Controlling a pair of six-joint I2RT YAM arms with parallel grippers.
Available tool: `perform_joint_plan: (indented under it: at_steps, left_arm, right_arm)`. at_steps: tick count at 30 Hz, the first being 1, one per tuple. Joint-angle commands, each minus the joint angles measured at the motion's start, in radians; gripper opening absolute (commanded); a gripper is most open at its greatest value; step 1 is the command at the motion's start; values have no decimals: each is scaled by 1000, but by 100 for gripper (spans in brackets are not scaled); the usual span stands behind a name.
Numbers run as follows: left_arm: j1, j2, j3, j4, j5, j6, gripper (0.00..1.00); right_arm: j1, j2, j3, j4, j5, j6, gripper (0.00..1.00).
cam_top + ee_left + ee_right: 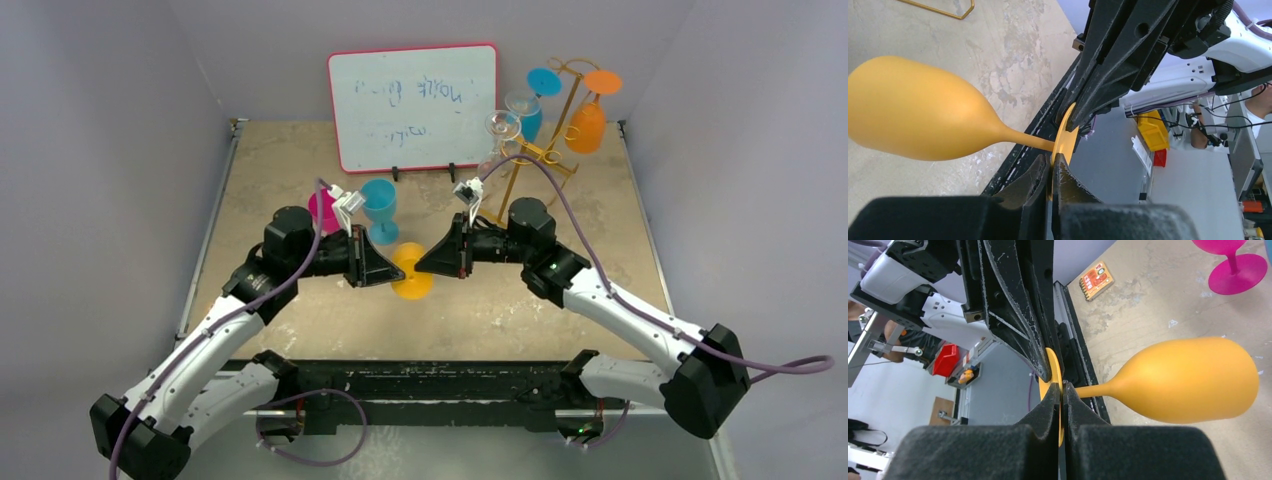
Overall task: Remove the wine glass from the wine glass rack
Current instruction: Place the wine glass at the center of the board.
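Several faint blue scribbles on red-framed whiteboard (412,105), well beyond left gripper (1052,162) and right gripper (1063,390); unreadable. Small orange printed card (1096,274) on table past right gripper; print too small to read.

Fingers of left gripper pinched tight on foot of yellow wine glass (913,115). Right gripper clamped on same foot from opposite rim. Stem roughly upright, bowl hanging down.

Glass off wine glass rack (570,105). Rack far beyond right gripper, to its right; blue, orange and clear glasses hanging there. Pink glass (322,210) and blue glass (380,205) upright just beyond left gripper.
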Motion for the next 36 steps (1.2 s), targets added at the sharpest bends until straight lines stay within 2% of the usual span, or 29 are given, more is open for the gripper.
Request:
perform_joint_plan:
  at_steps: [1,4,8,12,15,17,19,24,26,28,30,34,36]
  left_arm:
    - [-7,-16,28,44,-6,8,0]
    - [-9,-50,26,56,-26,7,0]
    - [-9,-93,25,87,-44,17,0]
    - [-9,-108,29,106,-42,25,0]
    - [-9,-103,28,115,-34,22,0]
    - [-9,-97,26,125,-27,15,0]
    - [-9,-94,22,151,-15,-4,0]
    - [-9,-98,17,158,-30,-11,0]
    - [-9,-104,16,149,-46,-10,0]
    - [-9,-102,17,132,-49,-5,0]
    - [-9,-98,22,101,-56,13,0]
    - [-9,-89,29,39,-74,28,37]
    - [-9,-100,24,31,-95,17,49]
  right_arm:
    - [11,-32,24,93,-37,17,4]
    - [11,-29,20,96,-58,8,23]
    - [14,-24,-5,131,-114,13,40]
    - [24,-28,-24,131,-130,15,50]
    - [35,-19,-26,115,-138,9,51]
    - [42,-2,-21,115,-130,15,47]
    - [50,13,-11,118,-101,30,28]
    - [59,38,-14,166,-97,62,21]
    - [63,36,-20,167,-88,56,9]
    - [64,22,-24,165,-63,45,1]
    - [64,-4,-27,159,-32,28,0]
    - [64,-45,-51,152,8,12,0]
    - [65,-64,-76,147,5,8,0]
